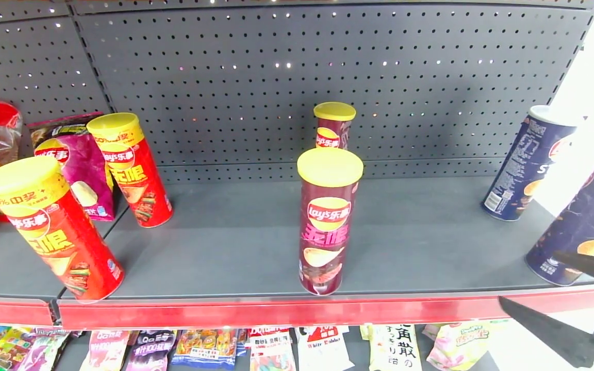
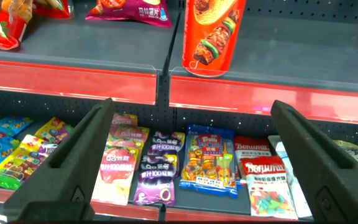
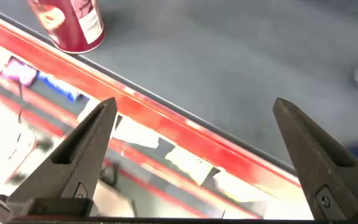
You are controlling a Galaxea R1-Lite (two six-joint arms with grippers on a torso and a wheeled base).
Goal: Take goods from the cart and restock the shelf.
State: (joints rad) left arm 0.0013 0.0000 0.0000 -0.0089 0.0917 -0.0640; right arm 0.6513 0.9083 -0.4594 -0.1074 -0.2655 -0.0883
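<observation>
The grey shelf (image 1: 235,232) holds chip cans. Two red cans (image 1: 52,226) (image 1: 129,167) stand at its left, two maroon cans (image 1: 328,221) (image 1: 333,126) in the middle, one behind the other, and two dark blue cans (image 1: 529,162) (image 1: 586,226) at the right. My right gripper (image 1: 528,275) hangs open and empty at the shelf's front right edge, just below the nearer blue can. From its wrist, the right gripper (image 3: 194,102) spans the red shelf lip (image 3: 166,124), with a maroon can (image 3: 70,22) off to one side. My left gripper (image 2: 191,106) is open and empty, facing the shelf front below a red can (image 2: 213,34).
Snack bags (image 1: 78,165) lie at the shelf's far left. Candy bags (image 2: 207,158) fill the lower shelf. Pegboard (image 1: 297,77) backs the shelf. Bare shelf floor lies between the maroon and blue cans (image 1: 421,232).
</observation>
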